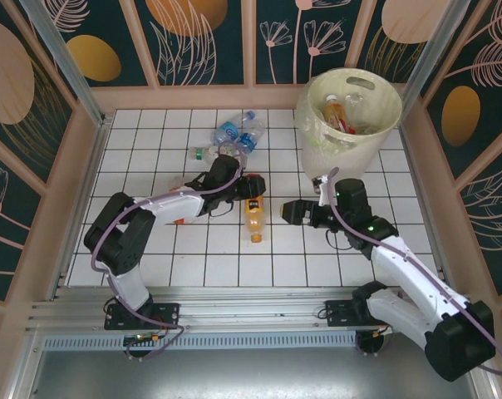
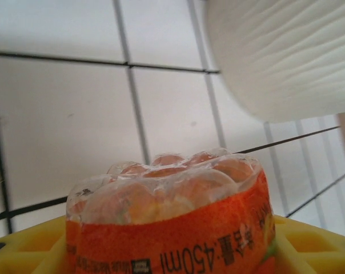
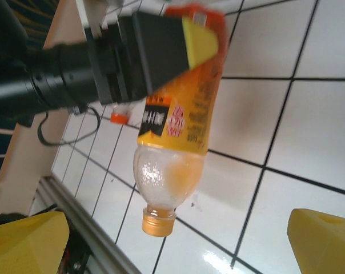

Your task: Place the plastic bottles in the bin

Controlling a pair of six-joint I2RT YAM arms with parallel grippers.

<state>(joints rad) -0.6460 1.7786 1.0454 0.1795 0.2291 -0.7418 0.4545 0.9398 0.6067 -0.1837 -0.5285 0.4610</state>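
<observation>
Near the middle of the white tiled table: orange bottle held up off the tiles by the left gripper, cap toward the near edge, base toward the far wall.
Left gripper: pinching the base end of the orange bottle; in the left wrist view, lumpy bottle bottom wedged between yellow finger pads, lower body cut off by the frame edge.
Right gripper: spread wide, yellow fingertips at opposite corners of the right wrist view with tiles between them; just right of the bottle, apart from it.
Bottle in right wrist view: label and bottle cap sharp, base end blurred and partly hidden behind the left gripper's black finger; lifted off the tiles.
Bin: upright at the far right of the table, a few bottles inside, mostly hidden by rim and liner, count unclear.
Loose bottles: cluster on the far tiles beyond the left arm, overlapping, hard to count.
Beneath the left arm: small orange cap, rest of that item hidden.
</observation>
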